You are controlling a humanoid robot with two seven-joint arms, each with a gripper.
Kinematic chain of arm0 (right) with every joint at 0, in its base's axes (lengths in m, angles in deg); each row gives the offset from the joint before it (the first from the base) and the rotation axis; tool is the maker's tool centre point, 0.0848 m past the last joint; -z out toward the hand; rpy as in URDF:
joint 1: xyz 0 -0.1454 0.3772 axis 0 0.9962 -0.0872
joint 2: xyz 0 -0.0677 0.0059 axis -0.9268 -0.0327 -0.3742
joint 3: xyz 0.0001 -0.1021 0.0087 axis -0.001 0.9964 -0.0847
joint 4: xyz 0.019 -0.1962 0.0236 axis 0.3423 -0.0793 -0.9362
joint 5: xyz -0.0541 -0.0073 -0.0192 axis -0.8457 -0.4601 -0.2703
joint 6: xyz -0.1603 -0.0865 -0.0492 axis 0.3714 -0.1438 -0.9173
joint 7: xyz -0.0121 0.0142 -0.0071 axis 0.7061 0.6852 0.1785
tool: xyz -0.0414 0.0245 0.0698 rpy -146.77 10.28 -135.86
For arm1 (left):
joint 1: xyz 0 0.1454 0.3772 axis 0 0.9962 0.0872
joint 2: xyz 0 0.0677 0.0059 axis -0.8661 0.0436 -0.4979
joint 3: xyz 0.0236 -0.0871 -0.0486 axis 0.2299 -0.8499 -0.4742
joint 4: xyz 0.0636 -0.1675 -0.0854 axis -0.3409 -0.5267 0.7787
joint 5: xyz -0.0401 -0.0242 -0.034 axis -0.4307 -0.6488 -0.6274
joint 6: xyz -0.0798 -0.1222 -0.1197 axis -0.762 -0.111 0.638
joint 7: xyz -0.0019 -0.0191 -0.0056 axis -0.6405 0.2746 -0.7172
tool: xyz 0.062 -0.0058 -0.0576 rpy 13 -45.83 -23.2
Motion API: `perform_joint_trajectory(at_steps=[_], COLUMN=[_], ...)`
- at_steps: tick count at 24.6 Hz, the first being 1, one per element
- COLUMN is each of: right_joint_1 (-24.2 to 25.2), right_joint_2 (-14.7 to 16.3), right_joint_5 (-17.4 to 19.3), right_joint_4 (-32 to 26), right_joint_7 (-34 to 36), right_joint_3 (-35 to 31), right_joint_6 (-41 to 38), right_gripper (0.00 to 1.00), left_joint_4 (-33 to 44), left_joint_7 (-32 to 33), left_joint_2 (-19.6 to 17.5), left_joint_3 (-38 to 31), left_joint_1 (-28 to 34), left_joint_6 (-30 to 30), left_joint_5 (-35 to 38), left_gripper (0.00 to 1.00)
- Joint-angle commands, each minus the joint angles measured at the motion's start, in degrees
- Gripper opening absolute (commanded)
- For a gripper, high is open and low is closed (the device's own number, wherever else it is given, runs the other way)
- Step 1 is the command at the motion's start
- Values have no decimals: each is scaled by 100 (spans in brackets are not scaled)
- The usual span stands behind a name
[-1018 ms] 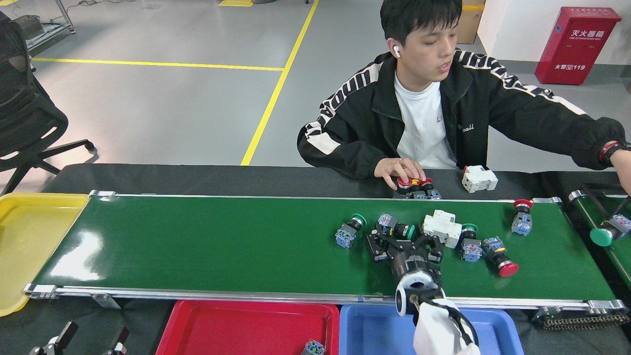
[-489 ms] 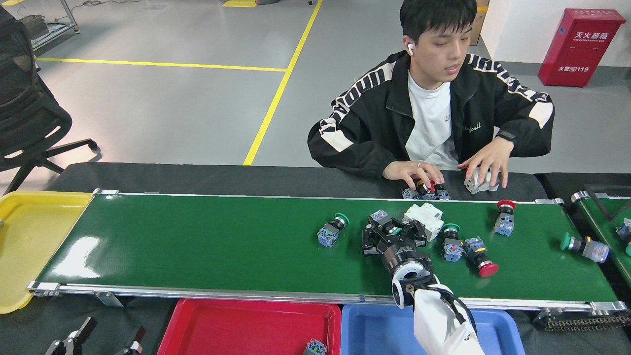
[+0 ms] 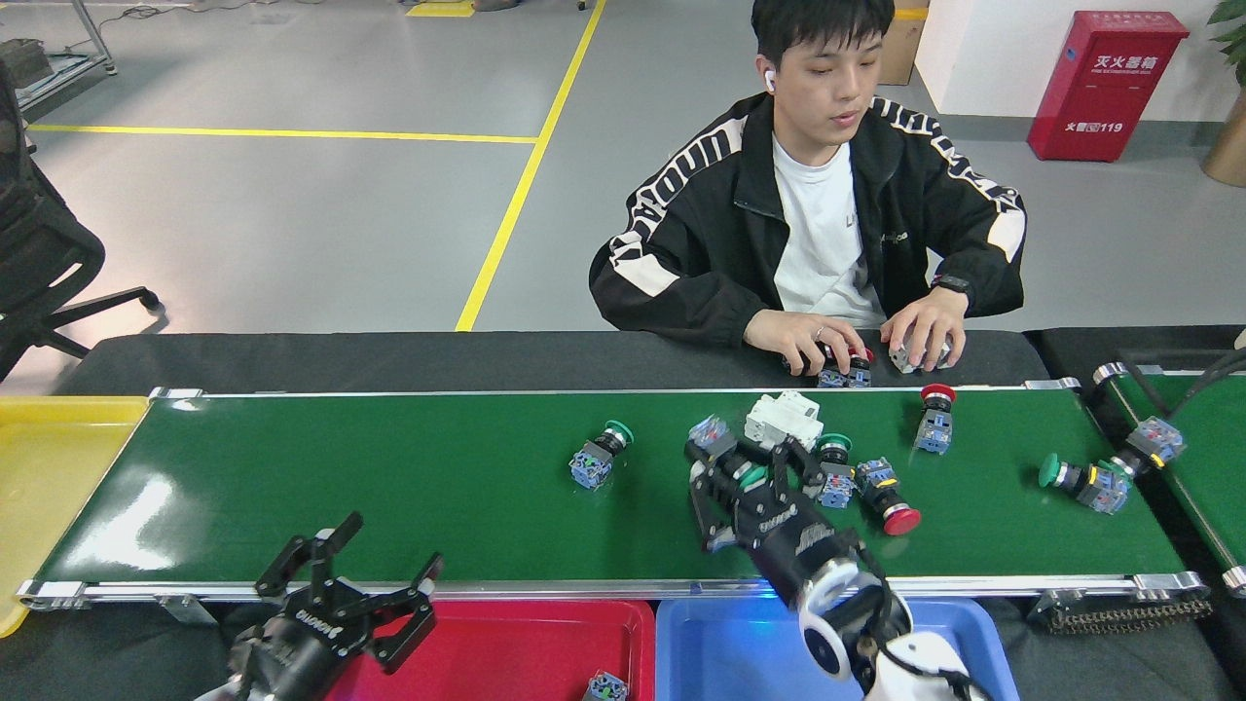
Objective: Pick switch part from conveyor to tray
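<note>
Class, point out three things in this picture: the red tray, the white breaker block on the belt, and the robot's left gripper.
red tray (image 3: pixel 545 647), head view, bare floor of the tray.
white breaker block (image 3: pixel 782 417), head view, its top face.
left gripper (image 3: pixel 346 570), head view, midway between its spread fingertips.

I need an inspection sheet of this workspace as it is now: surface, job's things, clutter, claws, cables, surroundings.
Surface: conveyor, green belt, left half bare.
Job's things: green-capped switch part lies alone mid-belt; a cluster of switch parts and a white breaker lies right of centre; red-capped switch part stands apart. Red tray holds one part at its near edge; blue tray and yellow tray show none.
Clutter: loose parts under the person's hands behind the belt.
Claws: right claw over the cluster, fingers around a green-capped part, closure unclear; left claw open, at the belt's near rail.
Cables: a black one at the right edge, by the second belt.
Surroundings: office chair, red cabinet, second belt.
</note>
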Motion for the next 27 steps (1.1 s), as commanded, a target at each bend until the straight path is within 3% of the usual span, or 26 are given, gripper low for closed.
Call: perform_joint_trajectory(at_steps=[1, 2, 3, 11, 13, 16, 17, 18, 21, 23, 26, 27], right_joint_1=[125, 178, 213, 142, -42, -473, -517, -526, -359, 186, 986, 1092], right_joint_2=[-6, -59, -155, -621, -692, -604, -525, -445, -129, -59, 126, 135], right_joint_5=[-73, -152, -214, -240, -240, -240, -240, -240, -240, -240, -258, -275], right_joint_4=[-279, -288, -288, -270, -288, -297, -297, -297, -349, -543, -982, -1000], right_joint_7=[-146, -287, -523, -858, -849, -823, -814, -796, -410, 74, 311, 311], right_joint_3=[212, 291, 335, 387, 352, 9, -157, -263, -474, -474, -474, -456], right_joint_6=[-534, -464, -324, 10, 450, 1909, 2356, 2586, 2885, 2981, 2981, 2981], right_gripper=[30, 70, 99, 98, 97, 97, 98, 98, 98, 98, 98, 98], left_joint_4=[-232, -408, -592, -1647, -1709, -1849, -1981, -2069, -2219, -2298, -2421, -2421], left_joint_7=[83, 74, 65, 30, 21, 21, 12, 12, -155, -155, -163, -163], left_joint_2=[35, 35, 44, 255, 255, 255, 238, 238, 150, 71, -26, -44], left_joint_3=[188, 293, 372, 522, 522, 531, 539, 548, 557, 539, 504, 487], left_joint_1=[-297, -429, -552, -1414, -1431, -1484, -1554, -1598, -1642, -1642, -1633, -1633], left_joint_6=[-331, -481, -577, -630, -630, -665, -700, -727, -683, -727, -692, -692], left_joint_5=[70, 132, 167, 176, 176, 220, 316, 404, 492, 501, 457, 457], left_gripper=[100, 100, 100, 100, 100, 97, 88, 86, 63, 35, 11, 8])
